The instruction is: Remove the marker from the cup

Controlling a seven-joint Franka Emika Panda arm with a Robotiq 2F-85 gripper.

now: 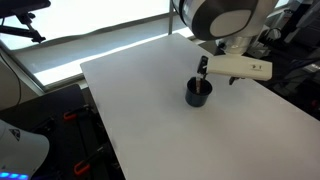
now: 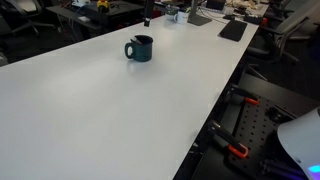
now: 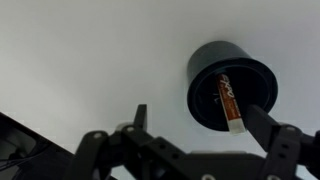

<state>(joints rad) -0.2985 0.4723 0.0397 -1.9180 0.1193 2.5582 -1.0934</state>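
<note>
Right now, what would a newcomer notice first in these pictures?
The dark cup stands on a wide white table, and the gripper hangs just above it. In the wrist view the marker lies slanted inside the cup, its red-labelled body bright against the dark inside, with the gripper's fingers spread open on either side.

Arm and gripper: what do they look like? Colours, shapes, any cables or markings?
The arm has white rounded shells with a dark grey band at a joint, and a white boxy block at the wrist. The gripper is all black, with its jaws on jointed linkage bars. Small dark markings show on the wrist block, and cables show at the lower left of the wrist view.
</note>
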